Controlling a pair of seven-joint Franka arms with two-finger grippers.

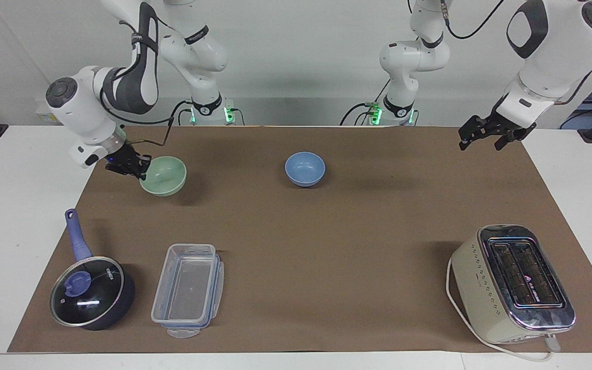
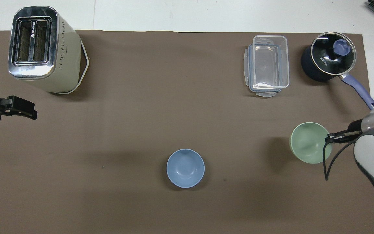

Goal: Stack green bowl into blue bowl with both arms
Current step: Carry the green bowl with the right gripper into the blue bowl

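Observation:
My right gripper (image 1: 141, 171) is shut on the rim of the green bowl (image 1: 165, 176) and holds it tilted, lifted off the brown mat (image 1: 327, 246) toward the right arm's end of the table. Gripper (image 2: 329, 138) and green bowl (image 2: 307, 142) also show in the overhead view, where the bowl's shadow lies apart from it. The blue bowl (image 1: 304, 168) stands upright and empty on the middle of the mat, near the robots; it also shows in the overhead view (image 2: 185, 168). My left gripper (image 1: 481, 144) waits open and empty in the air at the left arm's end (image 2: 28, 112).
A cream toaster (image 1: 512, 282) stands far from the robots at the left arm's end. A clear plastic container (image 1: 188, 290) and a dark blue saucepan (image 1: 90, 293) with a glass lid stand far from the robots at the right arm's end.

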